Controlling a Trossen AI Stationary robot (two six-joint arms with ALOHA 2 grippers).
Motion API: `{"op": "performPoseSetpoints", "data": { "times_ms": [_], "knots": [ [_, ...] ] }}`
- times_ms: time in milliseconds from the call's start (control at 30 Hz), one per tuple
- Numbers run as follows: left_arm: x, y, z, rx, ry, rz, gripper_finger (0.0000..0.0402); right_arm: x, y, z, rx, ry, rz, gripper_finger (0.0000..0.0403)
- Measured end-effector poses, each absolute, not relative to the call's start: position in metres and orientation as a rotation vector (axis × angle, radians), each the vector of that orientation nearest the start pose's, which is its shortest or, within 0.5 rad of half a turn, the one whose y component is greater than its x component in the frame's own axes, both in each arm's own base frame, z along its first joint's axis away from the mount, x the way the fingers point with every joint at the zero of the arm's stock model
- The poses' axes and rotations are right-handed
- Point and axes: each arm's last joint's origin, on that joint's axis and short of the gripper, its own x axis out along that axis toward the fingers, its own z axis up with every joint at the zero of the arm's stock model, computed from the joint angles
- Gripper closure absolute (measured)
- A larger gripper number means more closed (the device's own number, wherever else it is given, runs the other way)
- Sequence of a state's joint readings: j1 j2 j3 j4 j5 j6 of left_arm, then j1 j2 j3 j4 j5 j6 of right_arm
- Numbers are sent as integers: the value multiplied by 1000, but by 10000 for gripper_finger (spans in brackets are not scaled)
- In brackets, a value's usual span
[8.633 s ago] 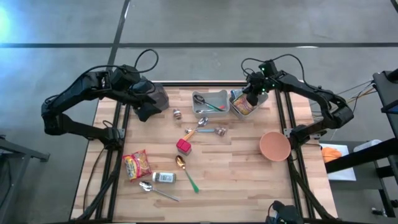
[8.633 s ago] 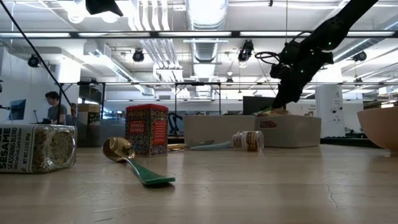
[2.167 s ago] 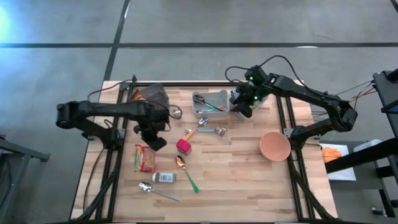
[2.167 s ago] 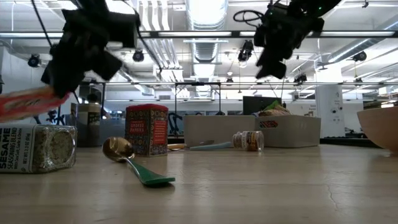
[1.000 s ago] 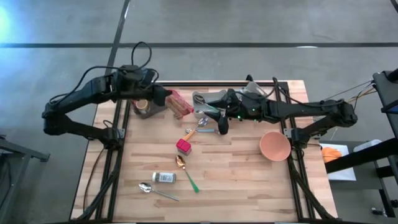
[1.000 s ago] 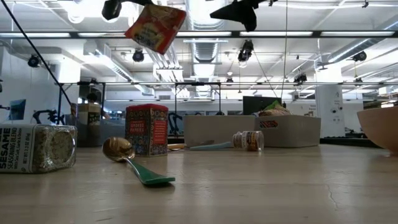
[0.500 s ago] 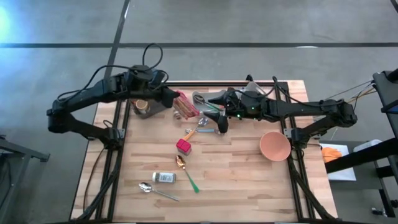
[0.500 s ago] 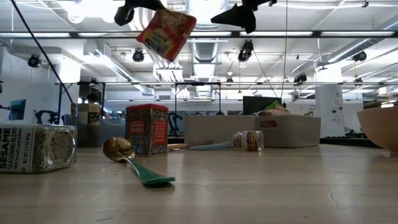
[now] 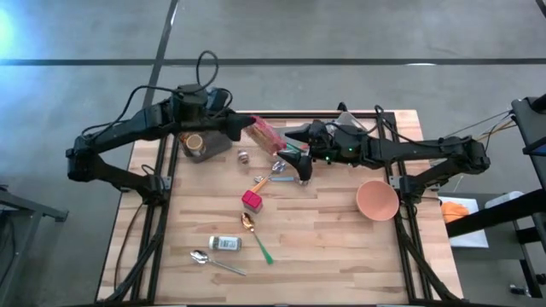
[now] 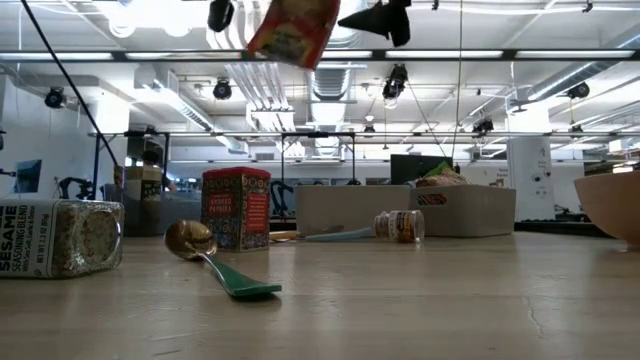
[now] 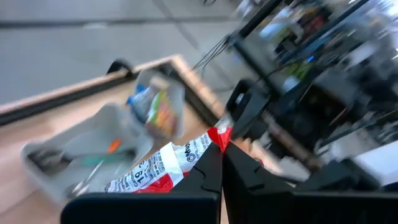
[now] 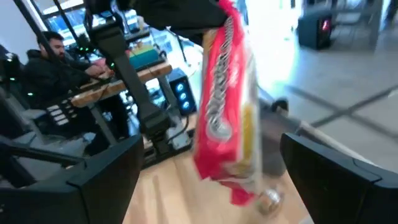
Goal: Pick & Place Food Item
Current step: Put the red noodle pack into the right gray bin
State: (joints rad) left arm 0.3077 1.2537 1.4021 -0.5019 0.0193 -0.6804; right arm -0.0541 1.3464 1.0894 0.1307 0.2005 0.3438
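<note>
Pinched shut on one edge of the red snack packet [image 9: 266, 135], the left gripper [image 9: 241, 126] holds it high in the air over the far middle of the table [image 9: 341, 239], while the right gripper [image 9: 296, 147] faces it from just beside with its fingers spread wide. A second ago the packet hung nearer the left arm's side and the right fingers were already wide open; since then the packet has been carried toward the right gripper and those fingers have stayed open. Judged from this, a hand-over between the arms is being set up: the packet is lined up between the right fingers in the right wrist view, but they have not closed on it.

In the low view the packet [image 10: 293, 29] hangs near the ceiling line, well above the tabletop things. Readable writing is scarce: the jar [image 10: 58, 238] lying on its side at the near left reads "SESAME SEASONING BLEND". The red tin [image 10: 236, 209] carries a label too small to make out. The packet's print shows dark lettering on white in the left wrist view [image 11: 163, 169], but it cannot be read with any confidence.
</note>
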Motion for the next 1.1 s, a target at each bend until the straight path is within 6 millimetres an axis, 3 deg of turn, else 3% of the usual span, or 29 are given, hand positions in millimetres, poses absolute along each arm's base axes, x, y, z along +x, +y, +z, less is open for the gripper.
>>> {"op": "performPoseSetpoints", "data": {
  "times_ms": [267,767,1100],
  "knots": [
    [253,81,435,-711,67,338,401,307,-8,368,97,21,-414,28],
    [255,78,446,-750,-23,196,401,316,-10,391,-19,-41,-438,28],
    [256,77,451,-760,-53,143,401,339,-10,395,-69,-5,-442,45]
  ]
}}
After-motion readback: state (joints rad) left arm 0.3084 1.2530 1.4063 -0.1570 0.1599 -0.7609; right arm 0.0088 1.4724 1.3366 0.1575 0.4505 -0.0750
